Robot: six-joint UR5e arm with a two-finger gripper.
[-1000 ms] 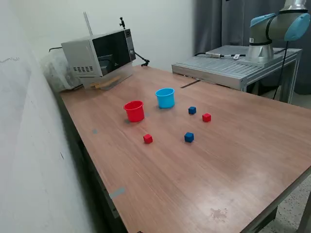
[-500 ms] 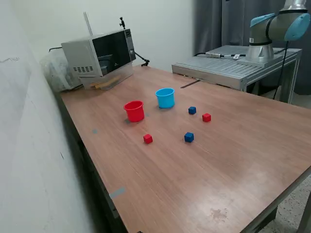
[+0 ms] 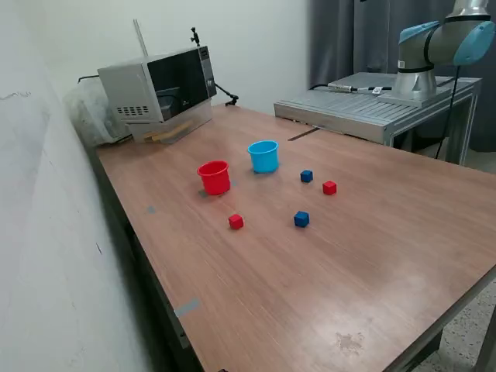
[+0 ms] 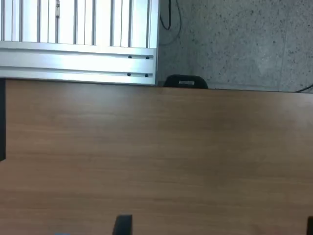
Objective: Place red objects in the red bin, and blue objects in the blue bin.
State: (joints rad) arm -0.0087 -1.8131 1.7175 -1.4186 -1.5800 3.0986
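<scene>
Wood-grain table (image 3: 372, 232) fills most of the exterior view, set against a pale wall, with dark curtains behind the arm's base (image 3: 422, 74), which stands on a ribbed metal platform (image 3: 364, 105) at the far edge. A microwave (image 3: 159, 89) sits at the table's far corner by the wall.

Taking the red bin (image 3: 215, 177) as landmark: the blue bin (image 3: 263, 156) stands near it, toward the exterior view's right and a little farther back, upright and apart from it. One red cube (image 3: 235, 222) lies near the red bin on the near side. A dark blue cube (image 3: 301, 219) lies farther toward the exterior view's right, about level with that red cube. A second blue cube (image 3: 307, 177) and a second red cube (image 3: 329, 187) lie close together to the right of the blue bin in the exterior view, well apart from the red bin. All four cubes rest on the table, outside both bins.

Nothing differs from the earlier pictures; cubes, bins and arm keep their places.

Bare wood spreads wide on the near side of the red bin, out to the table's front edge. In the wrist view only dark finger tips (image 4: 122, 225) show at the frame's border over bare wood, and I cannot tell how far apart they stand; nothing shows between them.
</scene>
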